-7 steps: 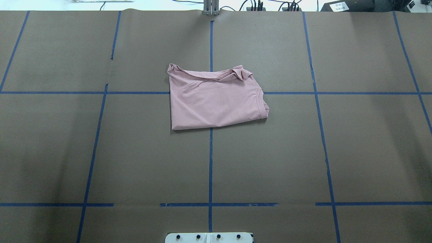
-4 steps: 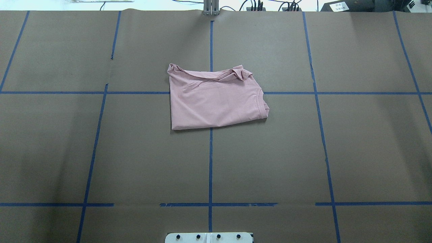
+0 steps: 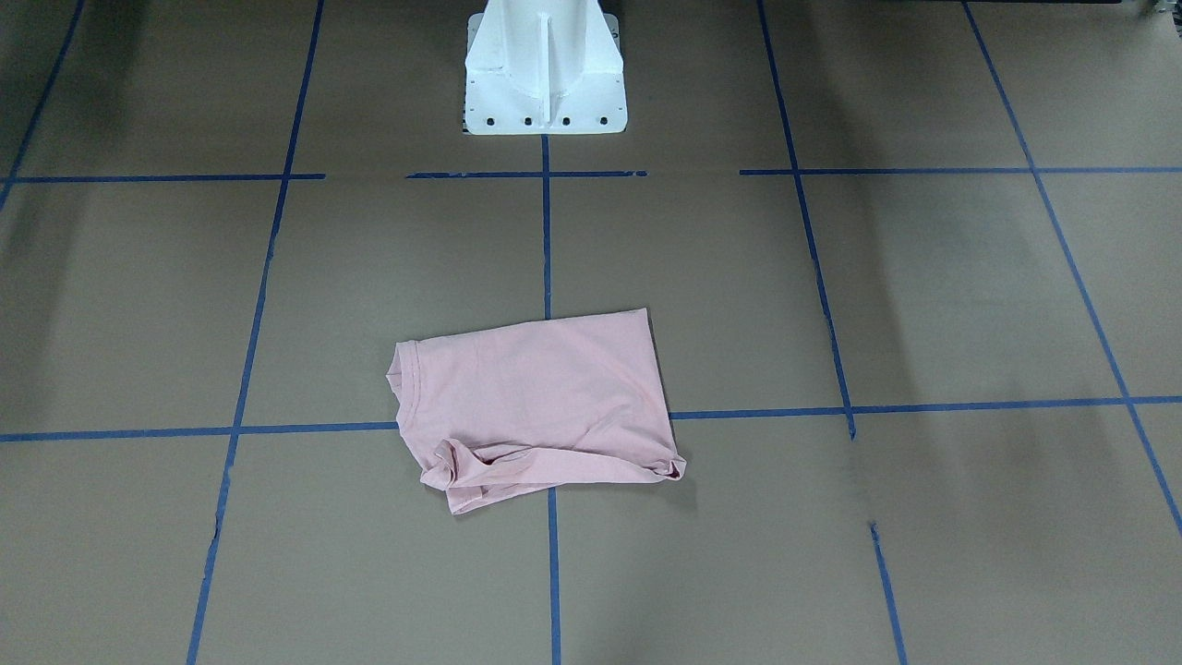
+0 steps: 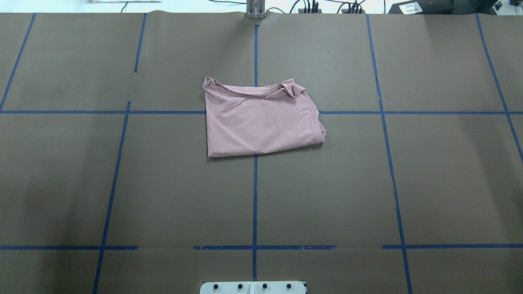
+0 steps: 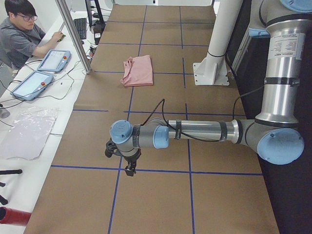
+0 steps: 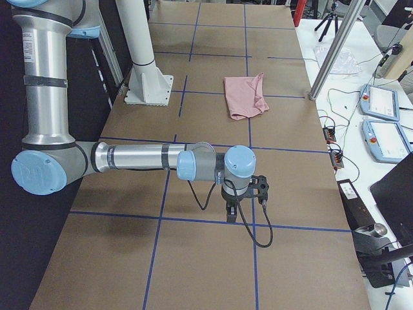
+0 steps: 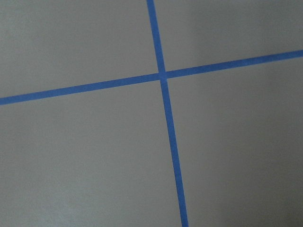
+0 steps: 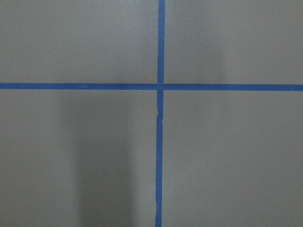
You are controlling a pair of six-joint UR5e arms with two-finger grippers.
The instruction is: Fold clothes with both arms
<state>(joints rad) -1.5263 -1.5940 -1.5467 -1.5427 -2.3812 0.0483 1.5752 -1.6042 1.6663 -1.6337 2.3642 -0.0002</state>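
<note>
The clothes are one pale pink T-shirt, folded into a rough rectangle at the table's centre, with the collar at the overhead view's right and bunched fabric along the far edge. It also shows in the front-facing view and both side views. No print shows. My left gripper hangs low over the table far from the shirt; I cannot tell its state. My right gripper hangs likewise at the other end; I cannot tell its state either. Both wrist views show only blue tape crosses.
Brown paper with a blue tape grid covers the table. The white pedestal base stands at the robot's side. A person sits at a side bench with tablets. A metal pole stands at the far edge.
</note>
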